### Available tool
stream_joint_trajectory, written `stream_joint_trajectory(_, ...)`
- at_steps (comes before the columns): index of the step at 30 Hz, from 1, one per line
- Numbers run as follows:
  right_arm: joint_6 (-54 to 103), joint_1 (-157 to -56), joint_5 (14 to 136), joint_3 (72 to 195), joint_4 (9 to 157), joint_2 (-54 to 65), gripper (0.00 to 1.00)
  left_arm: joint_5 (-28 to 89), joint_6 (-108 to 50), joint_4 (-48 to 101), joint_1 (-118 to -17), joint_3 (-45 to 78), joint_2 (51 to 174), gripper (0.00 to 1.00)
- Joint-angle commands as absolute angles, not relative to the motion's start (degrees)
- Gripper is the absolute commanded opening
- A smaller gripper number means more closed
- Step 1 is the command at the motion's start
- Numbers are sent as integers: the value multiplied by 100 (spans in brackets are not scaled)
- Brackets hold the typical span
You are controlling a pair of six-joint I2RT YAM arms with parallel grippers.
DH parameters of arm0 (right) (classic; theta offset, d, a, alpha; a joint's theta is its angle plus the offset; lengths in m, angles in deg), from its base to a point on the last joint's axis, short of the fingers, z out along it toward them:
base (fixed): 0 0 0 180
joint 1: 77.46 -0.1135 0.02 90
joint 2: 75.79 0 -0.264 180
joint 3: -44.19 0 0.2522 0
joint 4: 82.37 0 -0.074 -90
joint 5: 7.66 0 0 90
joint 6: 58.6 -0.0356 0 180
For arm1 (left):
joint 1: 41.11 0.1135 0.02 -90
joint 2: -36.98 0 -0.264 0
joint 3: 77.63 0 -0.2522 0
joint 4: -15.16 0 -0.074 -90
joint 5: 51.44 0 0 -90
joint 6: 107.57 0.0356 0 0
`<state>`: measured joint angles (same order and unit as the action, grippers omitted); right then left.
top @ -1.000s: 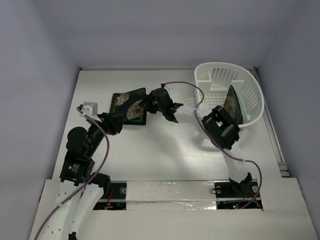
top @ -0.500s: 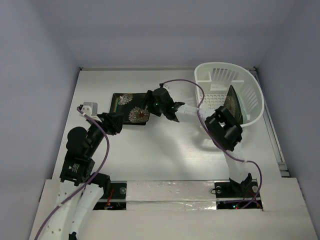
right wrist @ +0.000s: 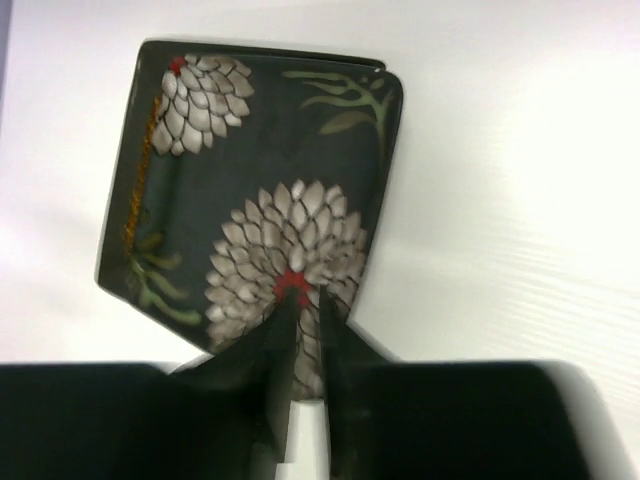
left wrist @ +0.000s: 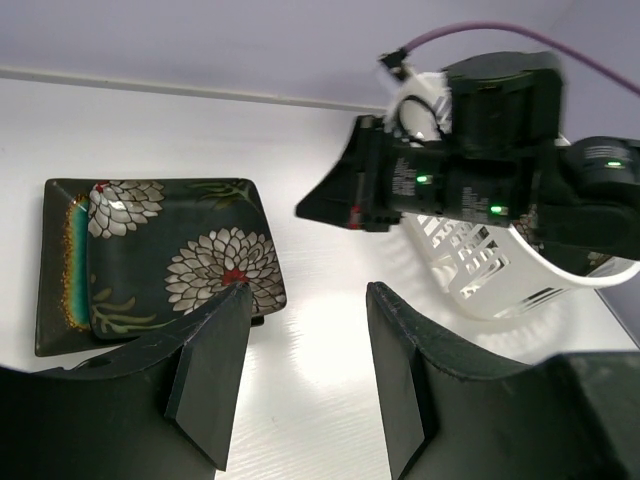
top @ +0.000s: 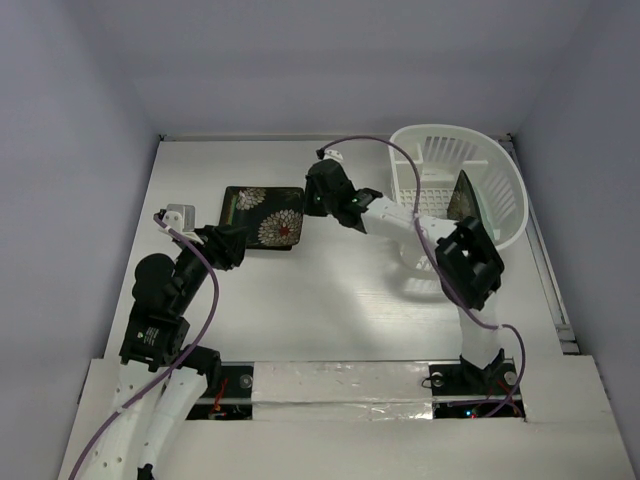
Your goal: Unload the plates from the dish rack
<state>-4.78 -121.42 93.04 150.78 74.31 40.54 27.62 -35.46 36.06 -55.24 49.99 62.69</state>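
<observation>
Three plates were tallied in all. Two were noted stacked on the counter (top: 330, 300): one flowered black plate (top: 272, 226) on top and one teal plate (left wrist: 72, 240) with a dark rim beneath. One further dark plate (top: 461, 197) was recorded standing in the rack, its pattern not made out.

One dish rack (top: 500, 170) was counted, white and slatted.

Two arms (top: 160, 300) were logged, each ending in one tool: the left tool (left wrist: 308, 300) and the right tool (right wrist: 305, 305). Two fingers (left wrist: 210, 380) were counted on each.

Two purple cables (top: 208, 285) were noted, one per arm.
</observation>
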Motion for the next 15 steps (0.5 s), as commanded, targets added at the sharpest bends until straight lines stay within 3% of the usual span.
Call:
stream_joint_trajectory(1,151,-12184,9465,14691,7455,3101,3,2669,-3559,3367,-5500,4826,6255,47)
stream_joint_trajectory(9,1118,-12184,10492,13916,6990,948,0,2643,-3550,3350,-5500,4826,6282,45)
stream_joint_trajectory(14,1436,-12106,11668,13398,6167,-413,0,2634,-3550,3376,-5500,4826,6238,34)
stream_joint_trajectory(15,1392,-12027,11914,13275,5981,-573,4,2625,-3568,3385,-5500,4826,6220,28)
